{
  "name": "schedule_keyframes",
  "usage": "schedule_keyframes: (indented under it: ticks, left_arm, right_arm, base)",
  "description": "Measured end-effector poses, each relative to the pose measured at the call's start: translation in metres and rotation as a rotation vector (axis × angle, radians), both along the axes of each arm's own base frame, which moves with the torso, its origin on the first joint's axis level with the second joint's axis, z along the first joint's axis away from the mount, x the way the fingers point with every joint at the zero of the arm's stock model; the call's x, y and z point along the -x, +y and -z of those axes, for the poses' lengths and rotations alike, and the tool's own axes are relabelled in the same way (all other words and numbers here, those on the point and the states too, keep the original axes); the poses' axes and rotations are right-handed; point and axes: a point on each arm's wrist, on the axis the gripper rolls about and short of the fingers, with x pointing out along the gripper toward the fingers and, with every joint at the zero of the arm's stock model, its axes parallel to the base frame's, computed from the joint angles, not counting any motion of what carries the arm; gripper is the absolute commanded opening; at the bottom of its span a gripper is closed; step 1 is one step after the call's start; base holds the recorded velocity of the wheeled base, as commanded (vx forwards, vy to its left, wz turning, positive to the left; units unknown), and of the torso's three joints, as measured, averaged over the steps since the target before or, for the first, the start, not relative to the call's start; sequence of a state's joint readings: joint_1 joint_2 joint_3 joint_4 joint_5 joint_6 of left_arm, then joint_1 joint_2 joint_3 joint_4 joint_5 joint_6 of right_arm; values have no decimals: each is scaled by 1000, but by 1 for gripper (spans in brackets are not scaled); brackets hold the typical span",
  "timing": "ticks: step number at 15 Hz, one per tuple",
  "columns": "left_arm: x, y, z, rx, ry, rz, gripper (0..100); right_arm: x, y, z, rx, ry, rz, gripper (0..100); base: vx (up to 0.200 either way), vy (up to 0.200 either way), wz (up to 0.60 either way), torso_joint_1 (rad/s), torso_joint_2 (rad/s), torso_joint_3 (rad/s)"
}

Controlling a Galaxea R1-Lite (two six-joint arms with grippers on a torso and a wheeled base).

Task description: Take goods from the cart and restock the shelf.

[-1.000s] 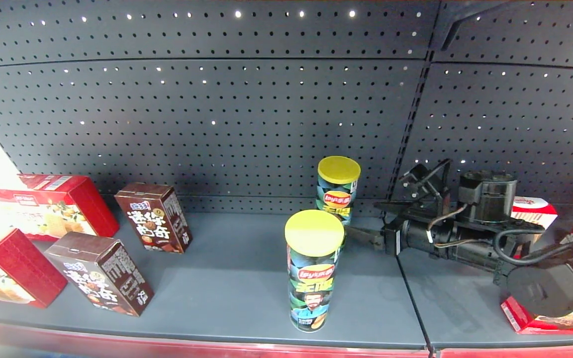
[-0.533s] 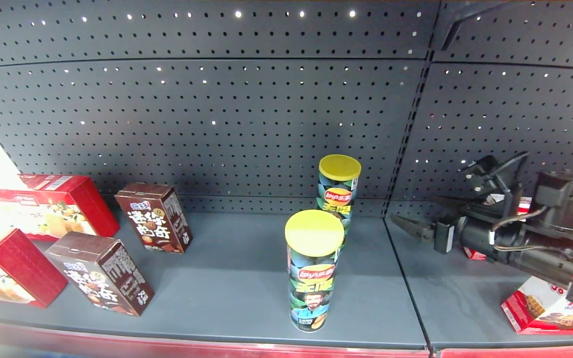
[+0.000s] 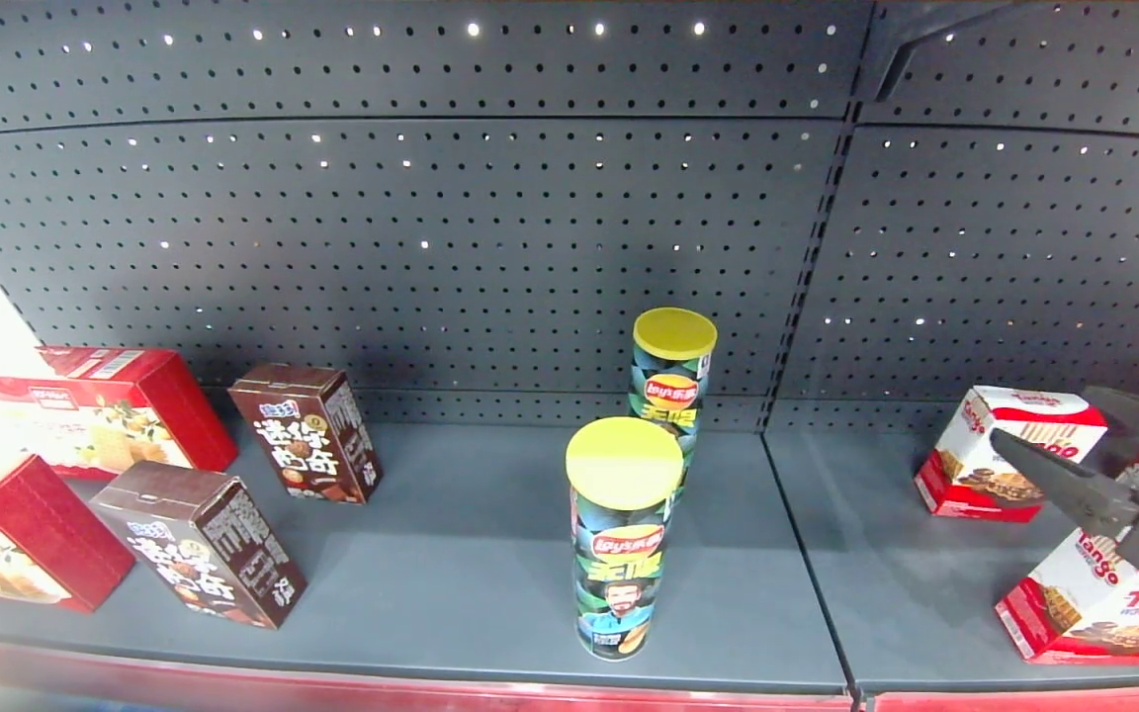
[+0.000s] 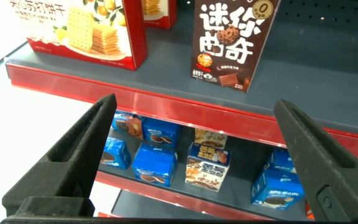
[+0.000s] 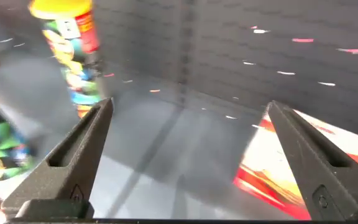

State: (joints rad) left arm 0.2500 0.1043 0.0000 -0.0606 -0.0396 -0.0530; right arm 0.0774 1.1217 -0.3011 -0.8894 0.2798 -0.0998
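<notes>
Behind everything, a dark grey perforated metal back panel (image 3: 431, 227) rises over the grey metal shelf board (image 3: 451, 554), where the near yellow-lidded chip can (image 3: 622, 539) stands just before the far yellow-lidded chip can (image 3: 673, 381), mid-shelf; right gripper (image 5: 189, 104) and left gripper (image 4: 196, 102) gape wide, empty.

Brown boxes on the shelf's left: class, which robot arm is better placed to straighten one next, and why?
Probably left. The open left gripper faces a brown box just past the shelf edge; the open right gripper sits by the wafer boxes, beyond the chip cans.
</notes>
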Motion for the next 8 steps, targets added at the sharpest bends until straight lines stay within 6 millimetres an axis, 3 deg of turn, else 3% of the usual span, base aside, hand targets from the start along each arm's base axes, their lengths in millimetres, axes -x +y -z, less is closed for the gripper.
schedule_keyframes:
  ticks: [3, 8]
  left_arm:
    - [0, 0, 0, 0, -1, 1, 100]
    - [0, 0, 0, -1, -2, 3, 100]
  right_arm:
    - [34, -12, 8, 0, -5, 105, 100]
    - [100, -14, 32, 0, 95, 177, 100]
  base:
    - [0, 0, 0, 0, 0, 0]
    - [0, 0, 0, 0, 0, 0]
